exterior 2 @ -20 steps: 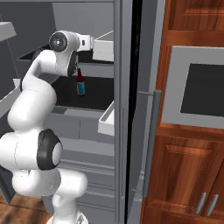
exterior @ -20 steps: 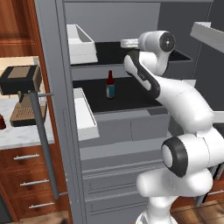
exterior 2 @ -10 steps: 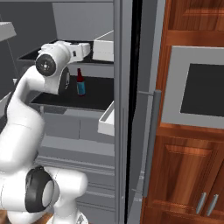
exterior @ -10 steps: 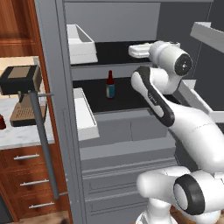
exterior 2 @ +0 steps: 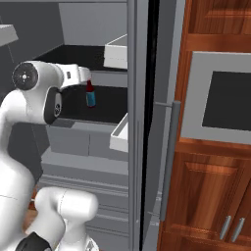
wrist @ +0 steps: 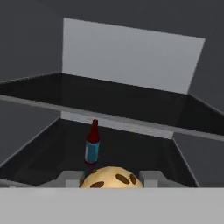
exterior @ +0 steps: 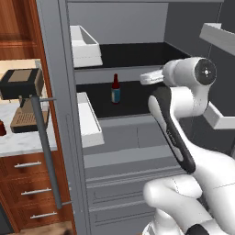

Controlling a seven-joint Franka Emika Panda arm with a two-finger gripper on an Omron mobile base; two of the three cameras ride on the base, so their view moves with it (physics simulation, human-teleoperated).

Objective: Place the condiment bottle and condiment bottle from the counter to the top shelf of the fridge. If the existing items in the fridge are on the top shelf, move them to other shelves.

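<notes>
Hand view: gripper (wrist: 112, 180), lowered since earlier, clasps the tan speckled ball (wrist: 112, 178); red-necked bottle (wrist: 92, 148) stands on the fridge's black shelf (wrist: 144, 153).

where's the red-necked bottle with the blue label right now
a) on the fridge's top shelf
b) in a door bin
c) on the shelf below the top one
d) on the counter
c: the red-necked bottle stands upright on the black shelf below the top shelf, and the hand view also shows it beneath that upper board.
</notes>
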